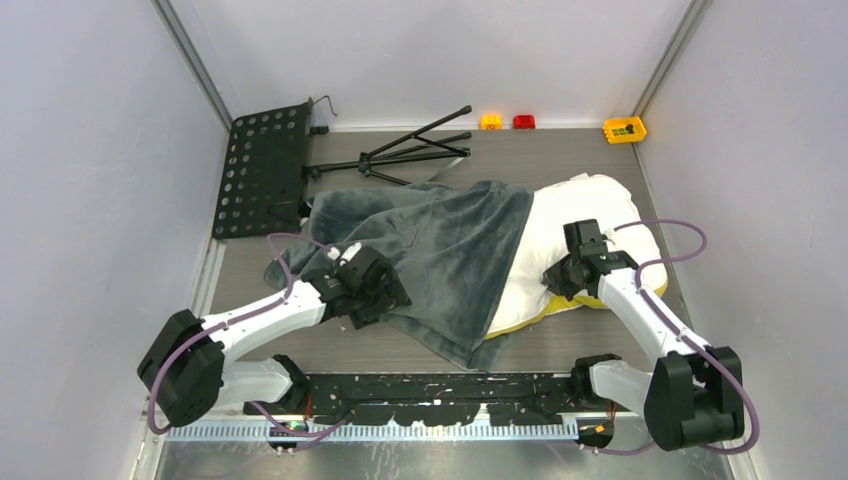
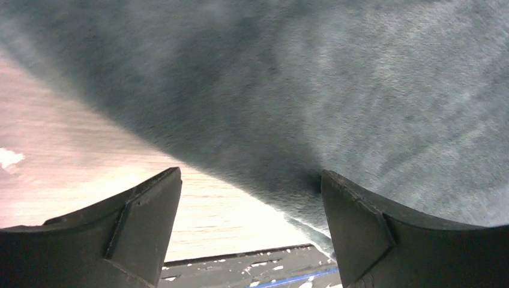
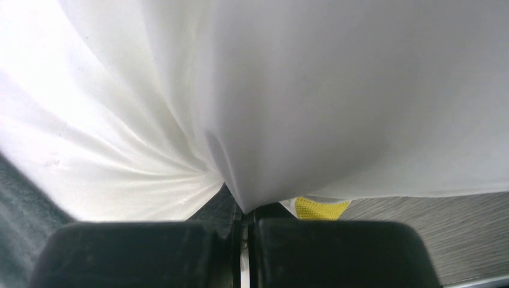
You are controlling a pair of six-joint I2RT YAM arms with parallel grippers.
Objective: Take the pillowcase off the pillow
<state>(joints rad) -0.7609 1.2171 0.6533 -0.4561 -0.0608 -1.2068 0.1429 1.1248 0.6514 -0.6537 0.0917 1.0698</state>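
The dark grey-teal plush pillowcase (image 1: 440, 255) lies wrinkled over the left half of the white pillow (image 1: 590, 215), whose yellow side band (image 1: 530, 318) shows at the near edge. My left gripper (image 1: 385, 300) is open at the pillowcase's near-left edge. In the left wrist view its fingers (image 2: 144, 222) stand wide apart, with the fleece (image 2: 336, 102) just ahead and the right finger against it. My right gripper (image 1: 558, 283) is shut on a pinched fold of the pillow's white fabric (image 3: 252, 120). The yellow band (image 3: 315, 208) peeks out beside that fold.
A black perforated music-stand plate (image 1: 262, 170) and its folded tripod legs (image 1: 415, 150) lie at the back left. Small yellow, red and yellow blocks (image 1: 507, 122) sit along the back wall. Grey walls close in on both sides.
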